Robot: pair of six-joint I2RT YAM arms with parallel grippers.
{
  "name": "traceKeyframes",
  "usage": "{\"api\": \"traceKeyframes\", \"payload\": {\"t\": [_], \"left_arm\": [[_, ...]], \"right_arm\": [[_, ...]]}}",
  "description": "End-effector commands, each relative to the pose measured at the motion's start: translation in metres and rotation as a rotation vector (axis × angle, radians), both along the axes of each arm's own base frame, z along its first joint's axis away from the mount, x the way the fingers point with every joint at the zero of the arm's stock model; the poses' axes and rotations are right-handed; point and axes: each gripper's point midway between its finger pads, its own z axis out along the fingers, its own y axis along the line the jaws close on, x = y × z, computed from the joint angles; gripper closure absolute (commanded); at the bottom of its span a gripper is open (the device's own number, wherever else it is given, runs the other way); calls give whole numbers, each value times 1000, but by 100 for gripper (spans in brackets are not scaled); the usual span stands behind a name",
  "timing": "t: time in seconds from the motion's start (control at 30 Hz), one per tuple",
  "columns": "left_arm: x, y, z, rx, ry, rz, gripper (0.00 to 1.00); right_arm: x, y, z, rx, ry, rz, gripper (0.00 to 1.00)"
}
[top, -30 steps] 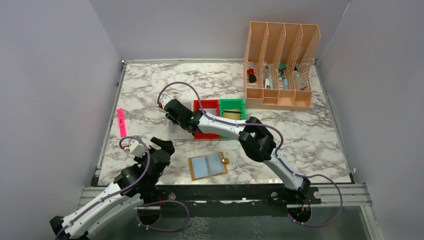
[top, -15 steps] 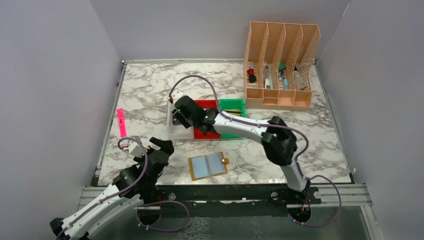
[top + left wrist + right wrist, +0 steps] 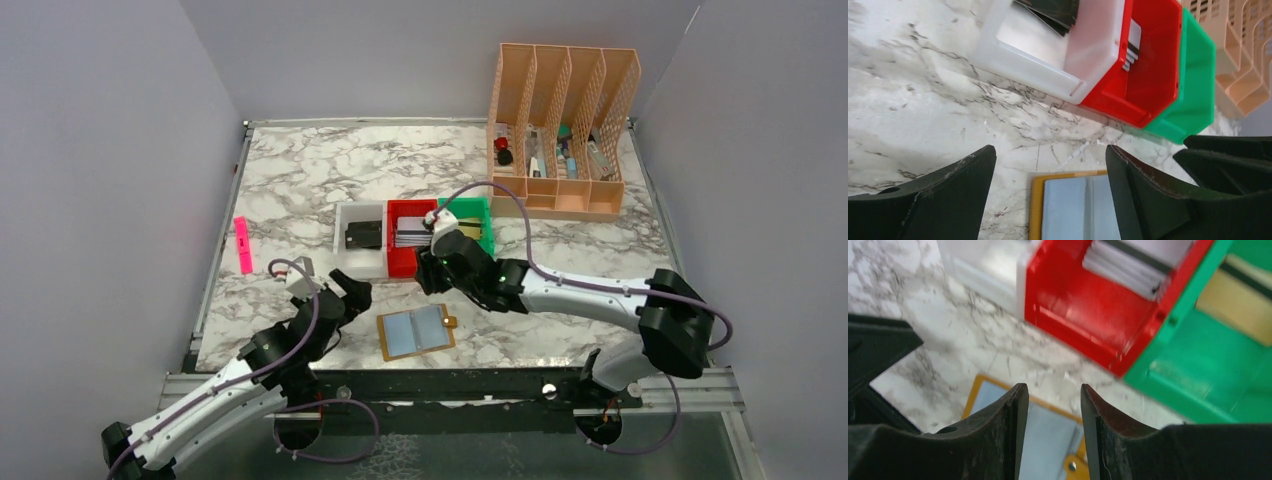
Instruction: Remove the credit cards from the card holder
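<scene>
The card holder (image 3: 416, 331) lies flat near the table's front edge, tan-brown with two pale blue panels up and a small tab on its right. My left gripper (image 3: 350, 295) hovers open just left of it, and the left wrist view shows the card holder (image 3: 1075, 207) low between the wide-set fingers of that gripper (image 3: 1050, 150). My right gripper (image 3: 430, 270) hangs open between the red bin and the holder, nothing between its fingers (image 3: 1053, 387), with the card holder (image 3: 1048, 440) under them. Credit cards (image 3: 412, 237) lie stacked in the red bin.
A white bin (image 3: 343, 250) with a dark card, a red bin (image 3: 400, 266) and a green bin (image 3: 486, 215) with a yellowish card stand side by side mid-table. A peach organizer (image 3: 560, 195) stands at the back right. A pink strip (image 3: 243, 245) lies at the left.
My right arm has drawn back from over the white bin, rightward and nearer, to just behind the card holder. My left gripper has moved right toward the holder's left edge.
</scene>
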Motion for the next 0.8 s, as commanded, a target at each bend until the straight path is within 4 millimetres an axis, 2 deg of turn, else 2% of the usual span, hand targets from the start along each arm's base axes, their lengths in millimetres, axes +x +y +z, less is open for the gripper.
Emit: {"api": "traceKeyframes", "payload": {"t": [0.0,0.1,0.2,0.37,0.53,0.77], "left_arm": [[1,-45,1,13,3,-219,17],[-1,-67,-7,21,33,-316,19],[-9,-94,-5,-11,33,-460,21],[-20,-122,3,-106,-10,-609,33],[-27,-127,-1,-112,14,-653,42],[-36,-113,-36,-37,165,-622,44]], "right_arm": [[-38,-14,-10,153,163,-16,52],[-59,-30,-30,165,257,-25,52],[-81,-37,-41,181,328,17,53],[-100,-43,-55,215,401,47,55],[-105,-44,-68,214,445,34,57],[-116,-32,-77,231,500,108,62]]}}
